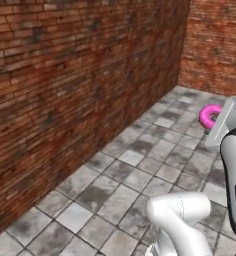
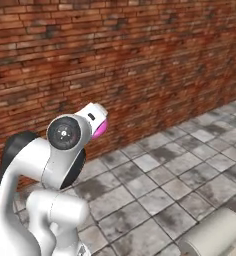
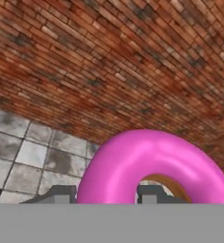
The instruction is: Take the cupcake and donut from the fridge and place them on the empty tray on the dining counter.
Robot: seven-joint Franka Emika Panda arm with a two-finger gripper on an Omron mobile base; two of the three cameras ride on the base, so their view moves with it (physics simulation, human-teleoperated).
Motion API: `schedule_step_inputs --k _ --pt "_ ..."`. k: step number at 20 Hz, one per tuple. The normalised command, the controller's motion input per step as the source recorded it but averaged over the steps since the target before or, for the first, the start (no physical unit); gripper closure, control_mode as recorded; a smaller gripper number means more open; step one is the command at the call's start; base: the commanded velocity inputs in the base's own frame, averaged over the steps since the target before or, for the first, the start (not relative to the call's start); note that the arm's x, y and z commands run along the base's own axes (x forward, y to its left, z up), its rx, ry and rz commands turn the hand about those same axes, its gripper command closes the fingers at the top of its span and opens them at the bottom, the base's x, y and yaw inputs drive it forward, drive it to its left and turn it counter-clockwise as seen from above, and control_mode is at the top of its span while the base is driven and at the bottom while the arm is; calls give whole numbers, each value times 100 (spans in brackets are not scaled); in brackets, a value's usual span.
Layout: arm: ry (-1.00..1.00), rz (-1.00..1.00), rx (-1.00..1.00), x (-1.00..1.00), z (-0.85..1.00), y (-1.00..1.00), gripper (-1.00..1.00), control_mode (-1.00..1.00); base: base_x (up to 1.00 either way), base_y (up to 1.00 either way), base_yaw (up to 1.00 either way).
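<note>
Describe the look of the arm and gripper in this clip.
The arm has glossy white rounded links with black joint sections and a grey round joint cap ringed in black. One black section carries small white lettering. The gripper has a white boxy body and two small grey fingertips.

Counting now: one donut (image 3: 152, 163) showing (pink icing, tan underside peeking through ring hole). One gripper (image 3: 106, 193) showing, two dark fingertips (image 3: 61, 193) rising at base of donut. One brick wall (image 1: 65, 90) running along left, second brick wall (image 1: 215, 45) meeting it at far corner. One tiled floor (image 1: 140, 165) spreading below.
</note>
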Motion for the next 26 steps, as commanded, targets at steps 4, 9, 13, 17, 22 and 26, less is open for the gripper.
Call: schedule_step_inputs --k 4,9,13,17,22,26 --pt "0 0 0 0 0 0 100 100 97 -43 -60" --pt "0 0 0 0 0 0 100 100 100 -1 -50" --pt "0 0 0 0 0 0 100 100 100 28 -36" --pt "0 0 0 0 0 0 100 100 100 4 -43" --pt "0 0 0 0 0 0 100 100 100 -12 -59" --pt "0 0 0 0 0 0 100 100 92 -10 -68"
